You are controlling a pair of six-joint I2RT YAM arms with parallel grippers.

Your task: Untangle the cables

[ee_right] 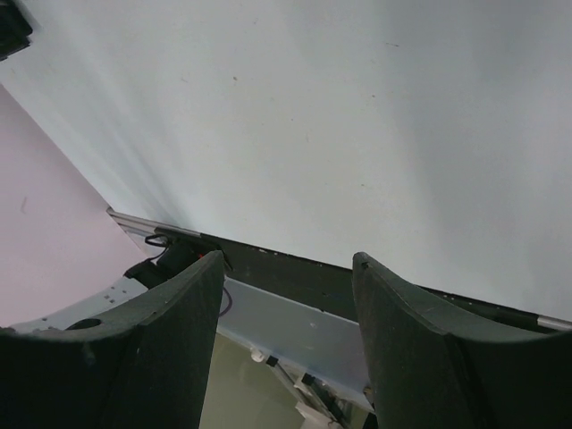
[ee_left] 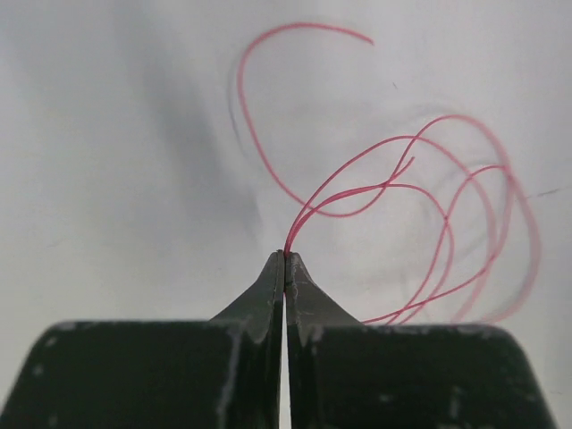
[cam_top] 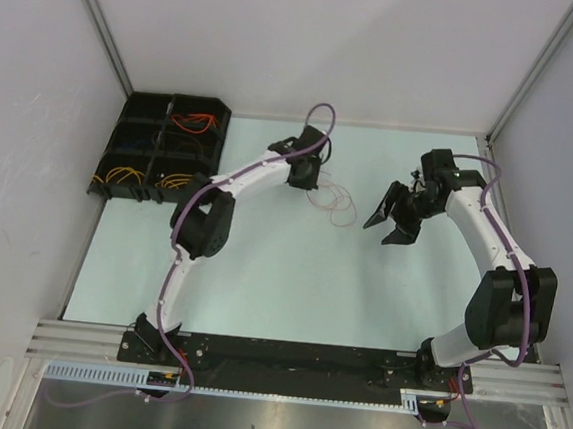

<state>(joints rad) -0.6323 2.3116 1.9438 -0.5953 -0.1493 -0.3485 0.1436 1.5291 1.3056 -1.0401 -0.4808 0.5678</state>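
Left gripper [ee_left: 284, 259]: closed tight, its two tips meeting on a few strands of the pink-red cable [ee_left: 386, 184], which rose straight out from between them.
Cable's run: from the pinch it fanned out to the right in several loose loops that crossed one another, with one free end curling up and over at the top of the wrist view (each strand far thinner than a finger).
Cable's place: on the pale table [cam_top: 260, 283], toward the far middle, just right of the left gripper and between the two arms in the overhead view, where it showed only faintly.
Right gripper [cam_top: 391, 224]: jaws spread wide apart with nothing between them, near the cable's right side but not touching it; it was well clear of the table.
Black tray [cam_top: 167, 124]: at the far left corner of the table, well apart from the loose cable.
Tray contents: orange wires [cam_top: 194, 121] in a far compartment, yellow wires [cam_top: 119, 173] coiled in the near compartments.
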